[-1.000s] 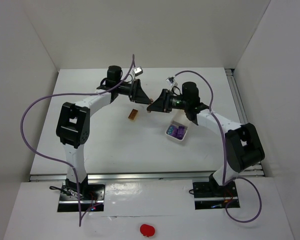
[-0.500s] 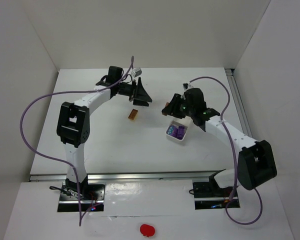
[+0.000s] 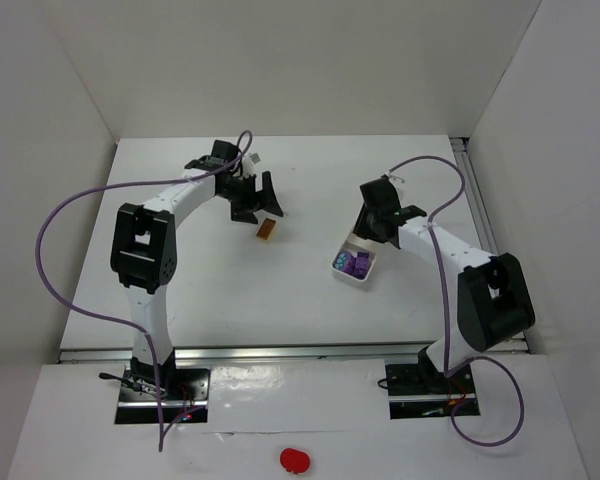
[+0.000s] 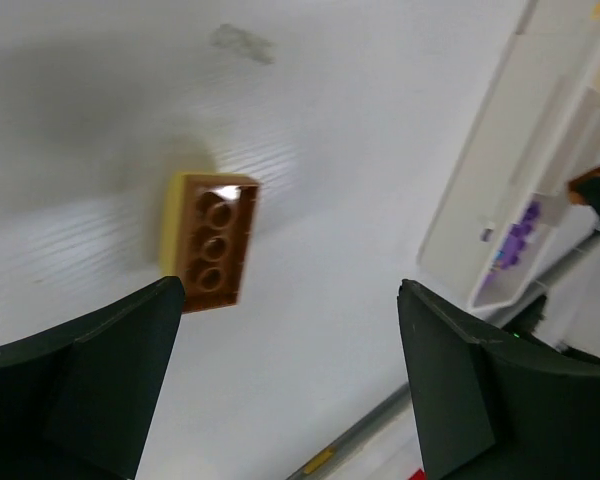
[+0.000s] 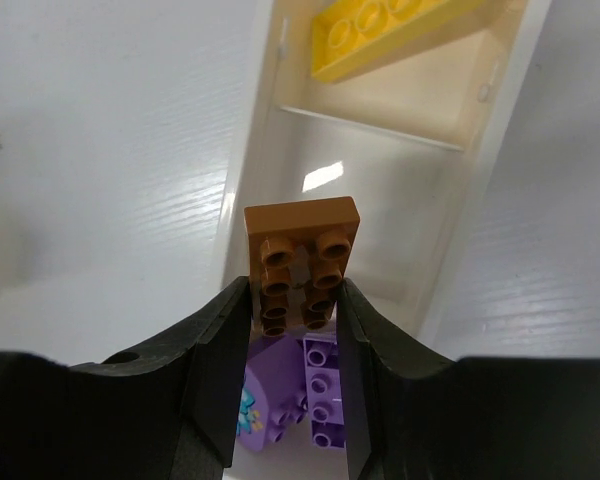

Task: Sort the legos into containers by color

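Right wrist view, centre frame: the right gripper (image 5: 295, 305) is clamped on an orange lego (image 5: 302, 228), above the bare middle compartment of the white container (image 5: 265, 120). A yellow plate (image 5: 400, 30) lies in the top compartment and purple legos (image 5: 315, 385) in the bottom one. Left wrist view: the left gripper (image 4: 290, 298) stands wide apart over open table (image 4: 360, 100). A second orange lego (image 4: 215, 250), yellow showing along its left edge, lies left of centre, well apart from the container at right.

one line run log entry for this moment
left gripper: open near loose orange brick | right gripper: shut on held orange brick above tray | tray: yellow plate one end, purple bricks other end
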Controlling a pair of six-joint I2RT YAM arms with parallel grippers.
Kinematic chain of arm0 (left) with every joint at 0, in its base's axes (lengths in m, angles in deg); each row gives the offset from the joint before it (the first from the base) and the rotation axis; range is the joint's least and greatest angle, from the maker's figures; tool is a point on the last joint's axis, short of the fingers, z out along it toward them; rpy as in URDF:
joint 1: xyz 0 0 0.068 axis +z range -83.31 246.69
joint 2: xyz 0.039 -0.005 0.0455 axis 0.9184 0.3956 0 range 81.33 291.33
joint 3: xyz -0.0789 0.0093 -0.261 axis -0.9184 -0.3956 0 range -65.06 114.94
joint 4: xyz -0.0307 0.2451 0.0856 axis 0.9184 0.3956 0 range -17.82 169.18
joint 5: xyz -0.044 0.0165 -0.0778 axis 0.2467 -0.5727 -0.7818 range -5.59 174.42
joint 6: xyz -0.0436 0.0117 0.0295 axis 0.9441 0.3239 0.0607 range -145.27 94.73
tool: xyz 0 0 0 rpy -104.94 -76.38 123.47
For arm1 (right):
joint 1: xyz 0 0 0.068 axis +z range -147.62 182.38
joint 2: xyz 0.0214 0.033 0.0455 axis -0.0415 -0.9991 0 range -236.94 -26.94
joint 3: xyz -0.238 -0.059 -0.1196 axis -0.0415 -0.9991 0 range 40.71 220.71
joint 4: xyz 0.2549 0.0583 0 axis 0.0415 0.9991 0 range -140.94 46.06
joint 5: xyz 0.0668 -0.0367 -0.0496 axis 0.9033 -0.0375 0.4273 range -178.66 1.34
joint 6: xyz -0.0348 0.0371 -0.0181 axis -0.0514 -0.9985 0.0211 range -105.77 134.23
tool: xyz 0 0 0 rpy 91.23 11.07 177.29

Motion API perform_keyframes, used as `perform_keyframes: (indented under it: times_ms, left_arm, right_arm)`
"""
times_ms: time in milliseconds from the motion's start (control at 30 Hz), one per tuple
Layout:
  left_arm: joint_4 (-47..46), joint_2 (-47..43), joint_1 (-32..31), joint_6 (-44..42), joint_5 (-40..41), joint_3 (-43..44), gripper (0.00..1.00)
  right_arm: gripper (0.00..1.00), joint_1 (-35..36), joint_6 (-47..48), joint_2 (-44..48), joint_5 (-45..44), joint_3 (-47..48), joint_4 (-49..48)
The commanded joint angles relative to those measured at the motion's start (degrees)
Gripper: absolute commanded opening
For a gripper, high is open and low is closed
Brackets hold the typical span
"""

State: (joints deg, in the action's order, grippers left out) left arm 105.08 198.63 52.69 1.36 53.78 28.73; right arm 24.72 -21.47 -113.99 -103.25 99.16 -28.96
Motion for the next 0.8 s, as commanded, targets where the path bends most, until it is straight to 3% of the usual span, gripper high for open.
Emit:
perform_keyframes:
  times_ms: [0, 133, 400, 600, 767]
  left_arm:
    - [3.3, -3.5, -0.1, -1.8, 9.7, -1.3, 0.97]
    - [3.8, -3.5, -0.7, -2.4, 13.5, -0.8, 0.97]
    - [5.9, -1.1, -1.2, -3.1, 14.2, 1.7, 1.0]
    - [5.9, 0.6, -1.8, -4.1, 13.7, 3.0, 1.0]
    - [6.5, 1.7, -2.9, -6.0, 15.9, 3.5, 1.0]
  right_arm:
    - [0.17, -0.1, 0.9, -1.7, -3.9, 2.5, -0.9]
    - [0.22, -0.1, 1.5, -4.3, -3.5, 3.9, -0.9]
    - [0.66, -0.1, 2.0, -4.5, 1.5, 1.9, -3.2]
    - [0.69, -0.1, 3.3, -0.4, 1.0, 0.1, -4.4]
    - [0.64, -0.1, 4.9, 4.2, -1.9, 0.7, -2.7]
